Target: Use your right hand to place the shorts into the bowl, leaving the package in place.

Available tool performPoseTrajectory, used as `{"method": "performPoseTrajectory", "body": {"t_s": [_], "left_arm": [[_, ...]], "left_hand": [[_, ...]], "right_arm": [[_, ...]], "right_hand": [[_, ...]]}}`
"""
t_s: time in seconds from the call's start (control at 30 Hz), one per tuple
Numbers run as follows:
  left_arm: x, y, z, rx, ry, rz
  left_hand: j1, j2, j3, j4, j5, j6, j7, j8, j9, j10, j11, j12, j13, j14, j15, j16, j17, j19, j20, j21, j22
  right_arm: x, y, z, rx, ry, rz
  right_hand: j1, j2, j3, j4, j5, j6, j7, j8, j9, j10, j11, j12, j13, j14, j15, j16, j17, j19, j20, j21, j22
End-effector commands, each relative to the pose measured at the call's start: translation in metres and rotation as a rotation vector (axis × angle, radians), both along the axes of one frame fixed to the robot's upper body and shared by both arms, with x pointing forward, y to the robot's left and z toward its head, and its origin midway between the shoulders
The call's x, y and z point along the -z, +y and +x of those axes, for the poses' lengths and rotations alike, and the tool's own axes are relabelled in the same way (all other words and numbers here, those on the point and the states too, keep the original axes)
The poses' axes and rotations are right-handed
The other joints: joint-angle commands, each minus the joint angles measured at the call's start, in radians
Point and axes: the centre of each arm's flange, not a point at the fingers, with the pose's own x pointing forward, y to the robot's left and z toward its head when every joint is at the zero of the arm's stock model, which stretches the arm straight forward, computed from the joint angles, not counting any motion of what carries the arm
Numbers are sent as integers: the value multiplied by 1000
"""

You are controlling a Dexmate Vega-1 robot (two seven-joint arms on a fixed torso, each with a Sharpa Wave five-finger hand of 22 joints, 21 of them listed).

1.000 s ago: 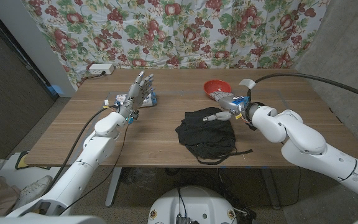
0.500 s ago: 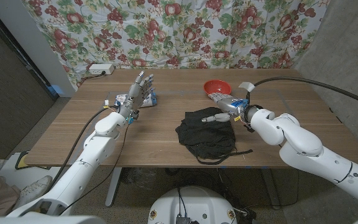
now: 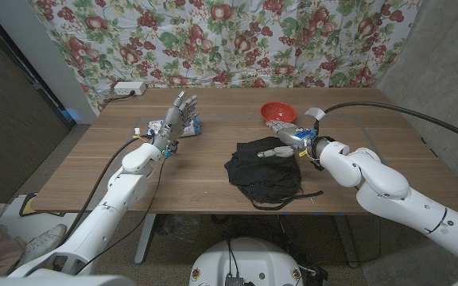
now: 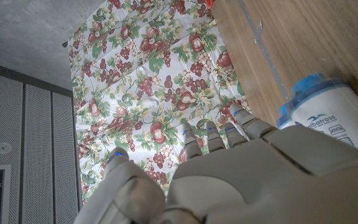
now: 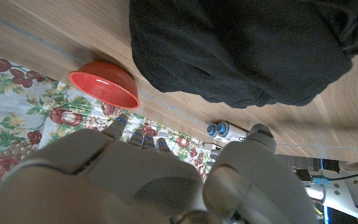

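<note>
Shorts [image 3: 265,169], black and crumpled in a heap, lie on the worktop [image 3: 213,179] near the middle of its front edge, with a drawstring trailing off toward the right. The right hand [image 3: 285,138] hovers at the far right side of the heap, fingers spread apart and holding nothing; its thumb reaches over the top of the fabric, though whether it actually touches the cloth cannot be told. In the right wrist view the palm of that hand [image 5: 135,180] points toward the shorts [image 5: 241,46] with open space between its fingers.

The red bowl [image 3: 277,111] stands beyond the right hand, toward the far edge of the worktop, well apart from the shorts; it also shows in the right wrist view [image 5: 103,84].

The left hand [image 3: 178,119] is raised near the far left part of the worktop, fingers straight and apart, gripping nothing. The package [image 3: 172,127], white with blue, lies just behind it; the left wrist view shows the package [image 4: 328,118] close beside the fingers [image 4: 219,137].
</note>
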Motion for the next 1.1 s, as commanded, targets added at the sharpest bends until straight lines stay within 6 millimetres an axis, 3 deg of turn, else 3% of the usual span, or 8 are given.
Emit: {"method": "performPoseTrajectory", "body": {"t_s": [0.03, 1.1], "left_arm": [[0, 2, 2, 4, 2, -2], [1, 0, -2, 24, -4, -10]], "left_hand": [[-1, 8, -4, -2, 5, 8, -3, -1, 4, 6, -2, 6, 2, -6, 2, 3, 2, 1, -2, 8, 2], [-2, 9, -9, -1, 4, 13, 0, -1, 4, 11, -2, 7, 2, -6, 4, 4, 2, 3, -3, 9, 2]], "right_arm": [[4, 4, 5, -17, 6, -12], [17, 18, 10, -67, 45, -79]], "right_hand": [[19, 2, -4, -6, 9, -80, 8, 8, 4, -62, -3, 6, 6, -78, -5, 1, 2, 1, -4, 6, 0], [67, 17, 10, -24, 33, -95, 7, 9, 4, -81, -4, 4, 6, -91, -8, -2, 2, -20, -2, -2, -1]]}}
